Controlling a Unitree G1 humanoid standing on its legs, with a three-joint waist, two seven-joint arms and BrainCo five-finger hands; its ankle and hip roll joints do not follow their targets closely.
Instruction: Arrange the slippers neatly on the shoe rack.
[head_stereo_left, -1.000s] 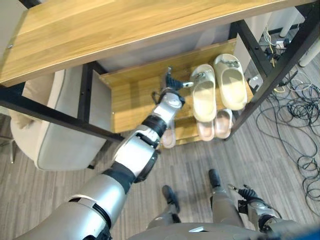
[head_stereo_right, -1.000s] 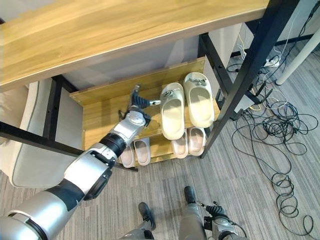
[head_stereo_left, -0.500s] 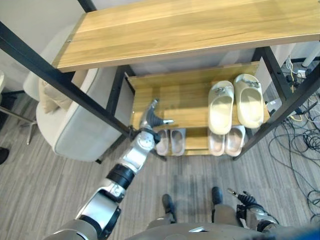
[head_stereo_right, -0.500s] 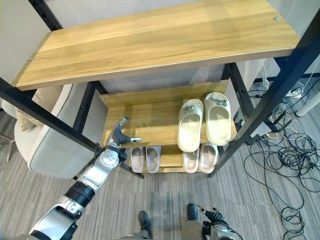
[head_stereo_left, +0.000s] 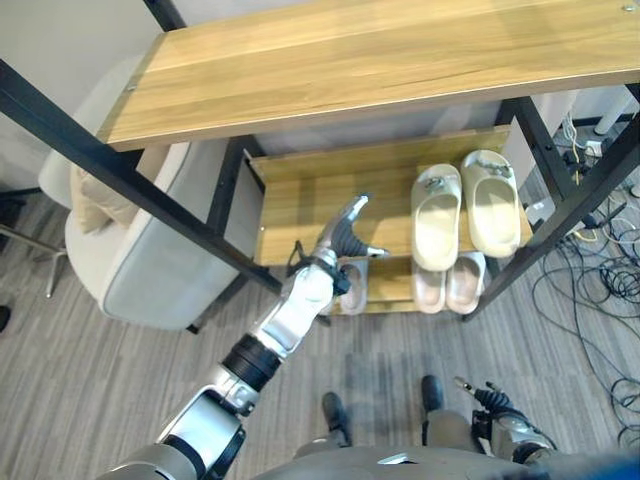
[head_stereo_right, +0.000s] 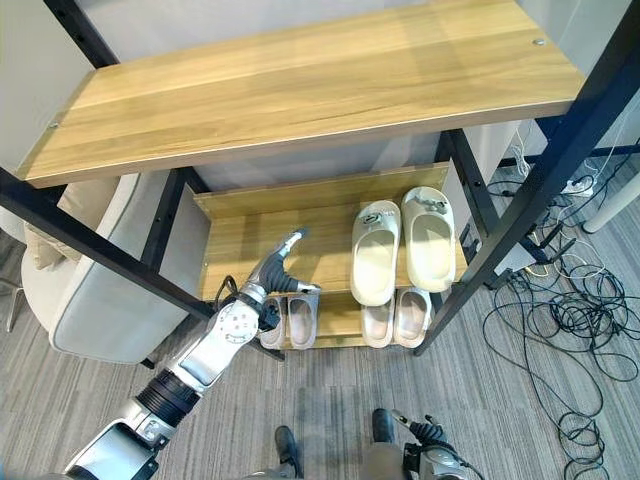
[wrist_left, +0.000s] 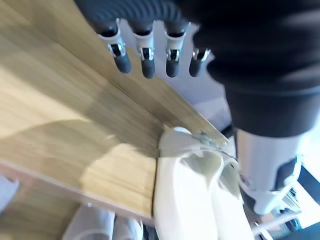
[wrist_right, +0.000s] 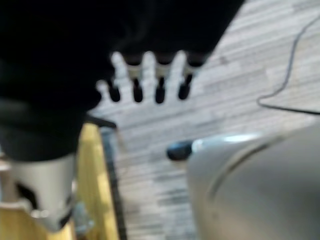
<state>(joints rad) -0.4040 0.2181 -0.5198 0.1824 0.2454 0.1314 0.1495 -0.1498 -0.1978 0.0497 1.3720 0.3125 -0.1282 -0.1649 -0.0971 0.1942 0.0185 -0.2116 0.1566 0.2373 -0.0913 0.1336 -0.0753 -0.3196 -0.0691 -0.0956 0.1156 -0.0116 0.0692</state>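
A pair of cream slippers (head_stereo_left: 462, 210) lies side by side on the right of the rack's middle shelf (head_stereo_left: 300, 205), toes pointing in. Two pale pink pairs sit on the lowest shelf: one (head_stereo_left: 447, 284) under the cream pair, the other (head_stereo_right: 300, 318) partly behind my left hand. My left hand (head_stereo_left: 345, 237) hovers open and empty at the front edge of the middle shelf, left of the cream slippers (wrist_left: 185, 200), its fingers (wrist_left: 145, 57) straight. My right hand (head_stereo_left: 497, 398) hangs low by my side, fingers (wrist_right: 147, 75) relaxed and holding nothing.
A broad wooden top shelf (head_stereo_left: 350, 60) overhangs the rack on black metal posts (head_stereo_left: 580, 200). A grey upholstered chair (head_stereo_left: 150, 270) stands to the left of the rack. Loose cables (head_stereo_right: 560, 300) lie on the floor to the right.
The view has shifted. My left hand drew back from beside the cream slippers to the rack's front left, then came partway right again. The slippers lie as before.
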